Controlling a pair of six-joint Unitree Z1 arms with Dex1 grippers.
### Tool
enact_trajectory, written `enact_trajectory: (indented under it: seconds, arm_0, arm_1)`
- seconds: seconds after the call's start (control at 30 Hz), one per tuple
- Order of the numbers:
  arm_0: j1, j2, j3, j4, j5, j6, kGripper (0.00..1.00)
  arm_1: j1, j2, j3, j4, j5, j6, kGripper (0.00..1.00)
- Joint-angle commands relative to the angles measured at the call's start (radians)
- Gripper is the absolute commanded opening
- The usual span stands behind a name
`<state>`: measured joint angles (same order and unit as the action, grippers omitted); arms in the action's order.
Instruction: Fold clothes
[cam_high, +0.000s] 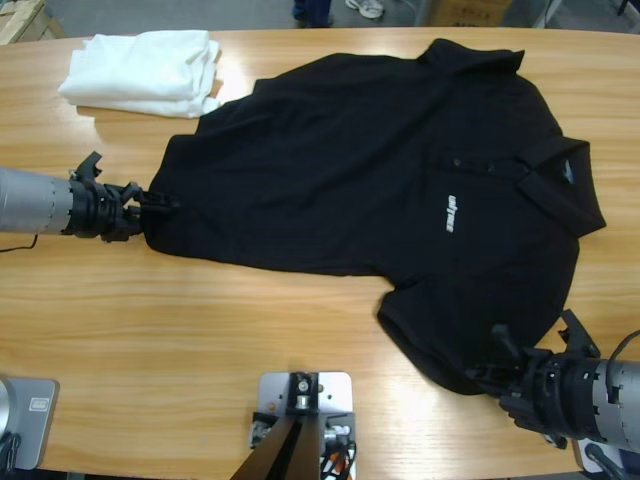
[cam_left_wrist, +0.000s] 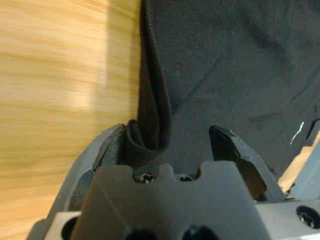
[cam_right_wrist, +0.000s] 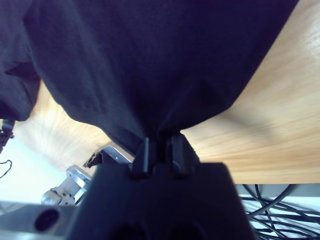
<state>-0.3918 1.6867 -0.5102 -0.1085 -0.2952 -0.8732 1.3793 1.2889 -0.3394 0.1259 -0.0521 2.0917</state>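
High view has the shirt (cam_high: 370, 190) spread flat mid-table, limp and light, so it looks best taken at hems and sleeves: the left gripper (cam_high: 150, 205) gapes around the bottom hem, while the right gripper (cam_high: 490, 375) pinches a sleeve edge near the front edge.

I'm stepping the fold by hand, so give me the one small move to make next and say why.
Probably close the left gripper on the hem. Its jaws stand apart with a fold of the black polo shirt lying against only one of them, while the right gripper is already pinched shut on the sleeve edge. The shirt lies flat on the table, so lifting now would likely raise only one corner.
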Motion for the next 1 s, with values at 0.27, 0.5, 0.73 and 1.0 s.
enact_trajectory:
  seconds: [0.27, 0.5, 0.73, 1.0]
  arm_0:
    - [-0.025, -0.108, 0.015, 0.054, 0.046, 0.007, 0.0]
    - [-0.025, -0.089, 0.047, 0.063, 0.067, 0.008, 0.0]
    - [-0.025, -0.124, 0.062, 0.101, 0.106, 0.008, 0.0]
    - [-0.052, -0.234, 0.012, 0.137, 0.148, 0.064, 0.908]
  arm_1:
    - [0.006, 0.0, 0.052, -0.061, 0.006, -0.013, 0.0]
    - [0.006, -0.002, 0.062, -0.069, 0.005, -0.013, 0.0]
    - [0.006, -0.009, 0.06, -0.067, 0.003, -0.015, 0.0]
    - [0.006, 0.007, 0.052, -0.069, 0.003, -0.015, 0.0]
